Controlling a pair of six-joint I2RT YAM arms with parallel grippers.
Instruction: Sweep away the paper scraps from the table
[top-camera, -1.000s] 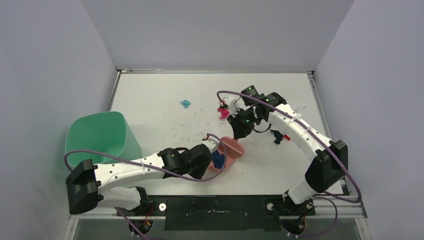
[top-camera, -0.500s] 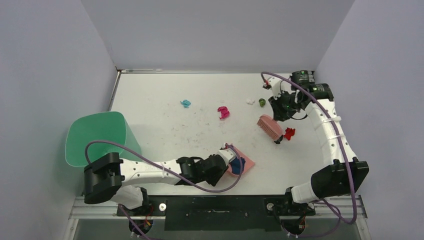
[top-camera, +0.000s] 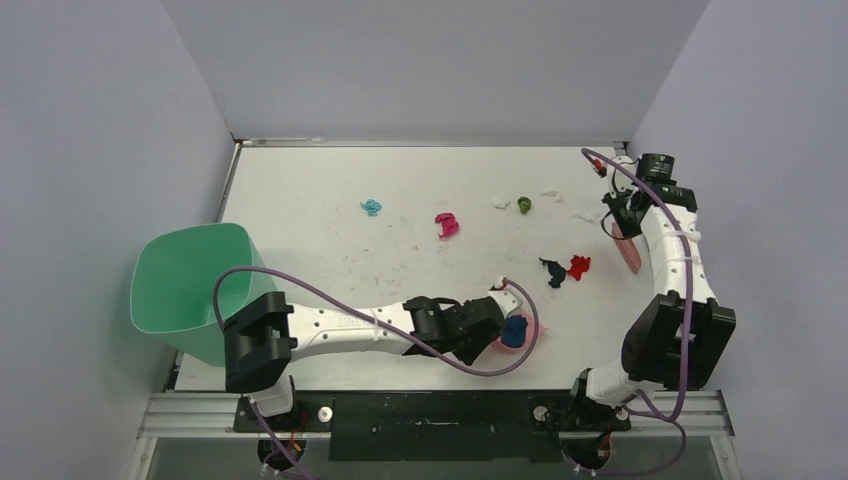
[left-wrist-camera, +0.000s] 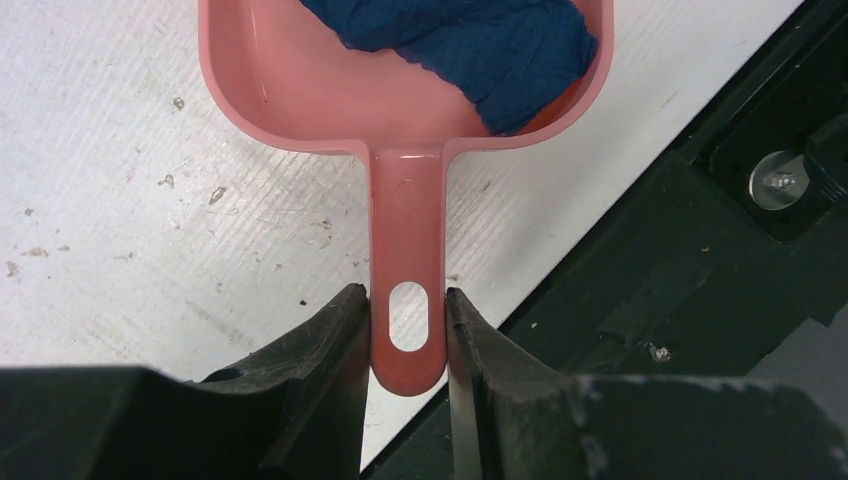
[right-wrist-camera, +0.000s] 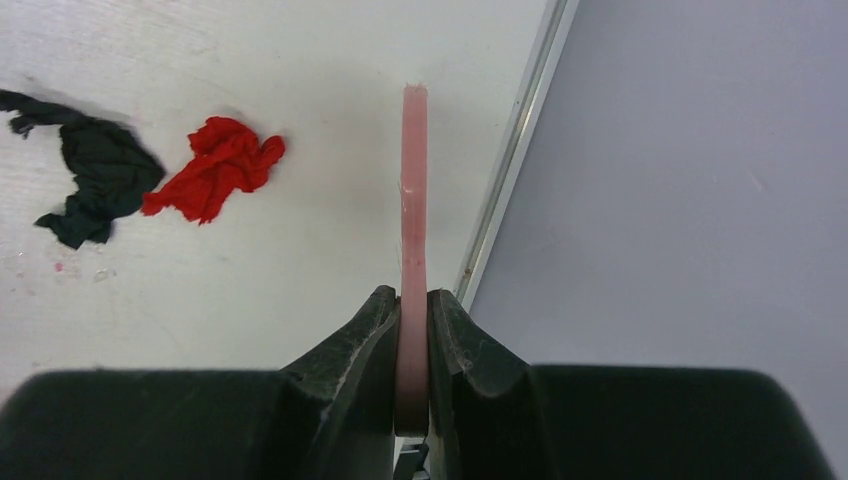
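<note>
My left gripper (top-camera: 492, 333) (left-wrist-camera: 407, 320) is shut on the handle of the pink dustpan (top-camera: 505, 346) (left-wrist-camera: 400, 110), which lies on the table (top-camera: 300, 190) near its front edge. A dark blue scrap (top-camera: 514, 330) (left-wrist-camera: 470, 40) sits in the pan. My right gripper (top-camera: 622, 228) (right-wrist-camera: 412, 310) is shut on the pink hand brush (top-camera: 630, 252) (right-wrist-camera: 414, 200) at the table's right rim. Black (top-camera: 552, 270) (right-wrist-camera: 90, 180) and red (top-camera: 578, 265) (right-wrist-camera: 215, 167) scraps lie left of the brush. Teal (top-camera: 372, 207), magenta (top-camera: 446, 224), white (top-camera: 501, 203) and green (top-camera: 524, 204) scraps lie farther back.
A mint-green bin (top-camera: 195, 280) stands at the table's left edge. Grey walls close in the left, back and right. The metal rim (right-wrist-camera: 515, 150) runs just right of the brush. The black front frame (left-wrist-camera: 700, 230) lies just in front of the dustpan.
My left arm has slid the dustpan with the blue scrap rightward along the front edge. My right arm has carried the brush from mid-table out to the right rim.
</note>
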